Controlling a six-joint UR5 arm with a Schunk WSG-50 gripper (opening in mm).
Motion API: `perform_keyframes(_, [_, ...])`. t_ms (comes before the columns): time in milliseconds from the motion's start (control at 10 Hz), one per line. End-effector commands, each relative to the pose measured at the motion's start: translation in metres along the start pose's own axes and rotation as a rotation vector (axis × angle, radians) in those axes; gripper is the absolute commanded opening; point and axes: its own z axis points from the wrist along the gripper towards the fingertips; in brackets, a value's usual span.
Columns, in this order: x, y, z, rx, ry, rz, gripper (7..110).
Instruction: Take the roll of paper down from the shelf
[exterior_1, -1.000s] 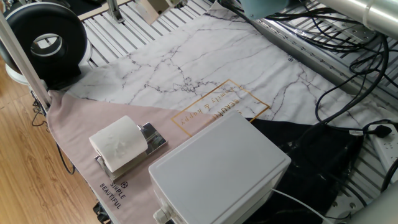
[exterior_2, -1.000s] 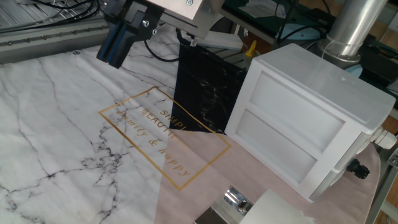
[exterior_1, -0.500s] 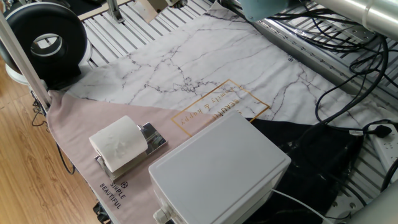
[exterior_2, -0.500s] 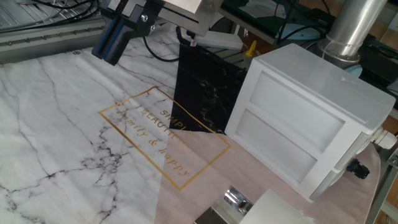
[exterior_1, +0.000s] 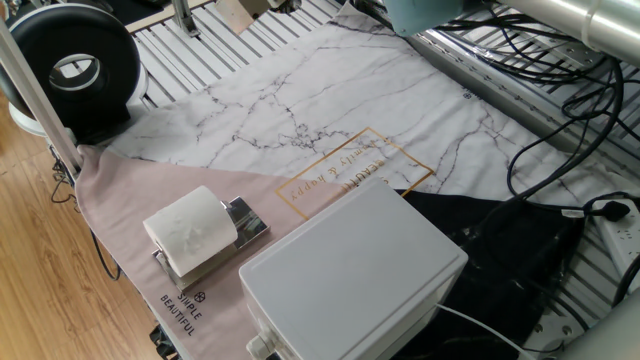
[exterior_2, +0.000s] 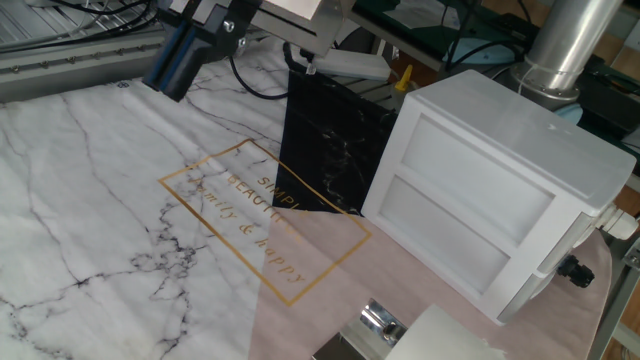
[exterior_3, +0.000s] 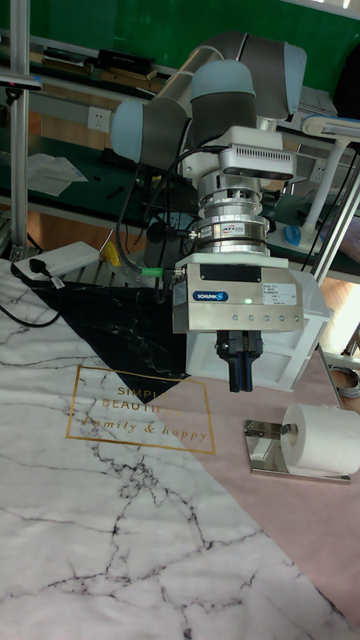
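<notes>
The roll of paper (exterior_1: 190, 232) is a white cylinder lying on its side on the shelf (exterior_1: 247, 222), a small chrome rack on the pink part of the cloth. The tall fixed view has the roll of paper (exterior_3: 322, 437) at the right edge, on the shelf (exterior_3: 264, 447). In the other fixed view only a corner of the roll of paper (exterior_2: 448, 335) and the shelf (exterior_2: 377, 321) show at the bottom. My gripper (exterior_3: 241, 370) hangs above the cloth, up and left of the roll and apart from it. Its blue fingers (exterior_2: 178, 62) are shut on nothing.
A big white plastic box (exterior_1: 352, 275) stands right beside the shelf. A black round fan (exterior_1: 70, 65) sits at the far corner. Cables (exterior_1: 560, 110) and a power strip (exterior_1: 618, 222) lie along the table's side. A marble-print cloth (exterior_1: 300, 110) covers the middle.
In the other fixed view my gripper has drifted slightly up and to the left. The roll and the shelf have not moved.
</notes>
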Motion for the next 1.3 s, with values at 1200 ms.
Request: perform_keyframes(1200, [0.015,-0.024,-0.003,0.080,0.066,-0.068,7])
